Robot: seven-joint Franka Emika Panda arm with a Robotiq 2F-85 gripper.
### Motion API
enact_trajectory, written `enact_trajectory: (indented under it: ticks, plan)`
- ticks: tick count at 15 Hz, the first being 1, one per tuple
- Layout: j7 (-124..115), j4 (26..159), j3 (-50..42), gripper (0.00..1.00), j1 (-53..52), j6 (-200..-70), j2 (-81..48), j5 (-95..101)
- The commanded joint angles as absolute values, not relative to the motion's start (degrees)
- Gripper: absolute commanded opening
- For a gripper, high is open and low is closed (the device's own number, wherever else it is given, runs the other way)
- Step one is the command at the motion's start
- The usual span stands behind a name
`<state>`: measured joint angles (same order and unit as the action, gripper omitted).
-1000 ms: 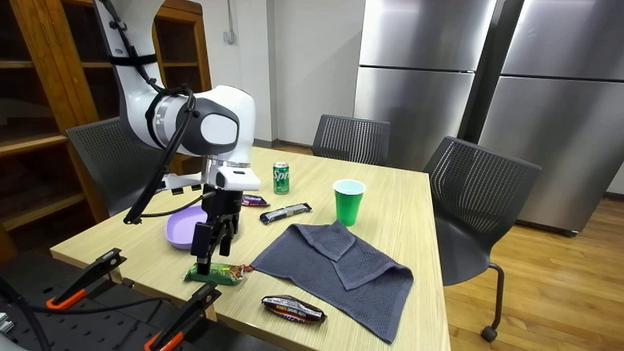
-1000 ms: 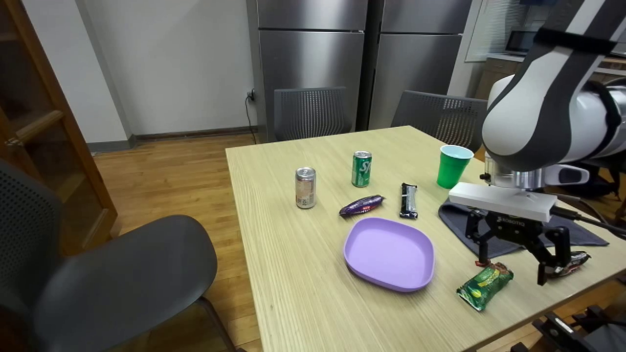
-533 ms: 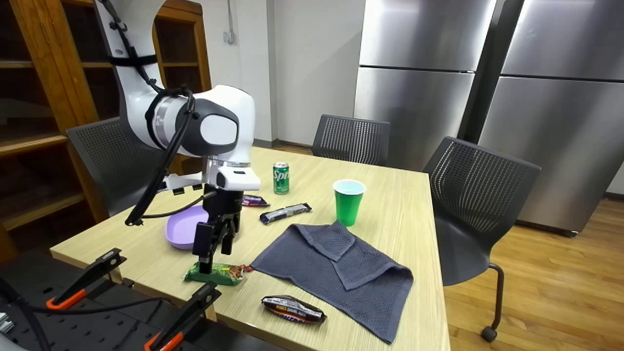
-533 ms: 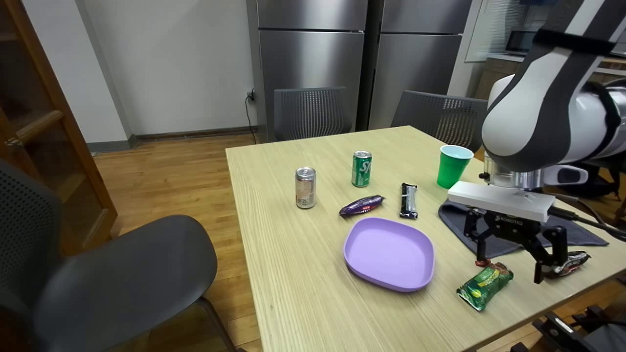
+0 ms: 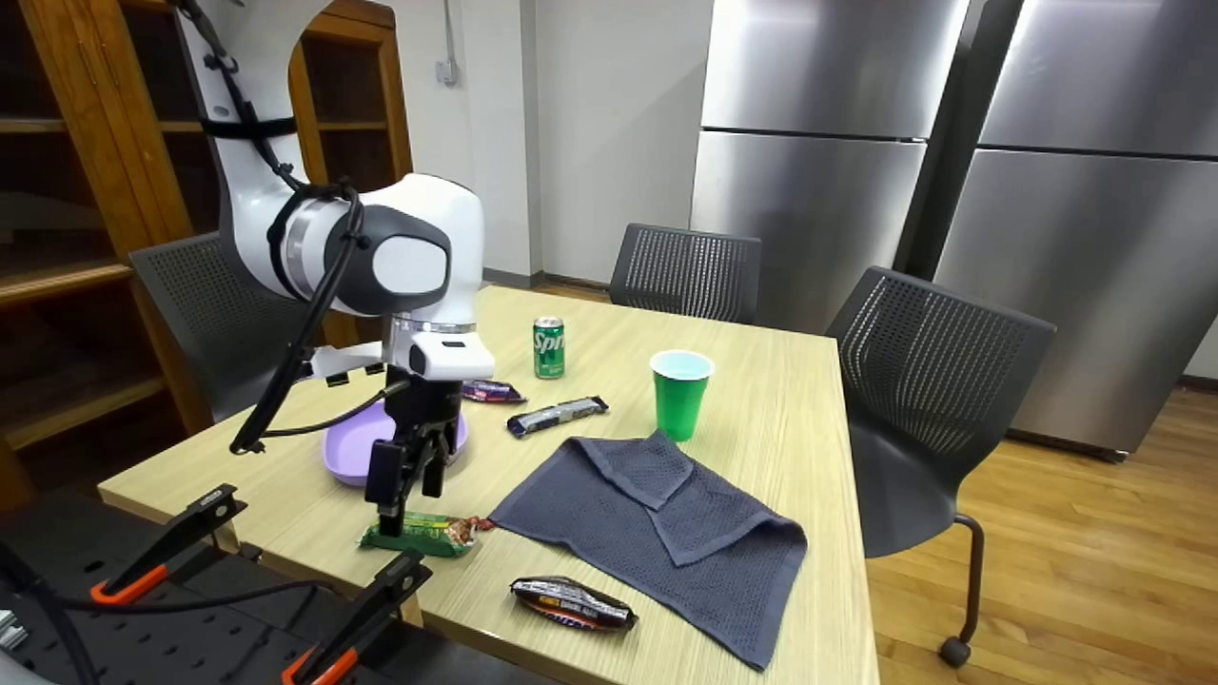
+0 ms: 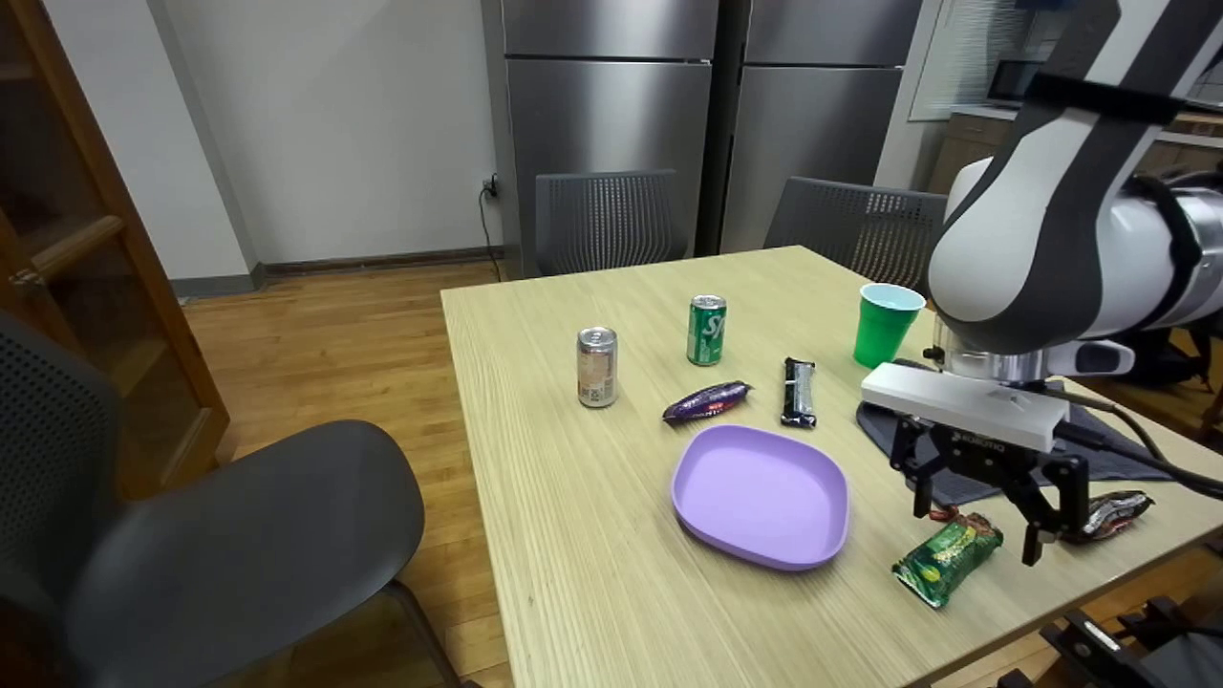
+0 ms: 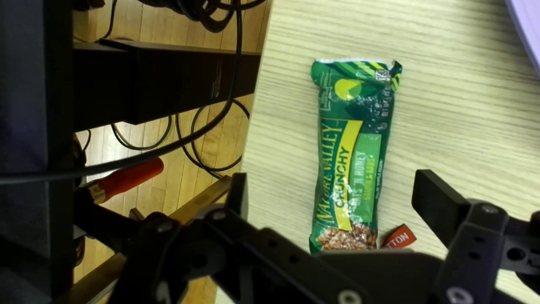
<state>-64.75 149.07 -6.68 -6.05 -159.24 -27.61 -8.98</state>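
- Hovering with fingers (image 7: 441,211) spread wide, the gripper (image 7: 331,194) holds nothing.
- Below, on the table (image 7: 455,126), a granola bar (image 7: 354,156) lies between the fingertips in the wrist view, long axis crosswise to their spread, near end hidden.
- Beside that end, a red tag (image 7: 398,237), partly covered.
- Farther off, a purple plate (image 7: 523,25), cut off.

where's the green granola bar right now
In an exterior view the granola bar lies on the table, right of the purple plate, below the open gripper.

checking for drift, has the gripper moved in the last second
Yes: in an exterior view the gripper has shifted leftward in the picture, closer to the purple plate, which stays put.
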Motion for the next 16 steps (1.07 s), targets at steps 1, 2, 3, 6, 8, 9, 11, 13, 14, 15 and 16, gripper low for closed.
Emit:
enact_trajectory:
  ticks: [1,2,3,6,8,9,11,13,14,15,16]
  plan:
    - [-61.0,149.8,-4.3,1.0,-4.1,-162.3,-28.9,-11.8]
    - [-60.8,150.0,-4.1,1.0,-4.2,-163.7,-29.4,-12.2]
    - [-60.1,150.1,-3.5,1.0,-3.8,-165.2,-29.9,-13.0]
    - [-58.2,150.1,-1.7,1.0,-2.7,-169.0,-31.6,-15.4]
    - [-56.8,150.0,-0.5,1.0,-1.6,-170.4,-32.4,-16.8]
    - [-55.9,150.2,0.2,1.0,-1.0,-171.1,-32.6,-17.4]
    - [-54.7,150.2,1.0,1.0,0.0,-171.9,-33.0,-18.6]
    - [-53.2,150.3,2.1,1.0,1.6,-172.4,-33.0,-19.7]
    - [-52.6,150.3,2.4,0.99,2.1,-172.6,-33.0,-20.2]
    - [-51.8,150.3,2.9,0.75,2.9,-172.8,-33.0,-20.9]
    - [-51.2,150.4,3.4,0.75,3.6,-172.9,-32.8,-21.5]
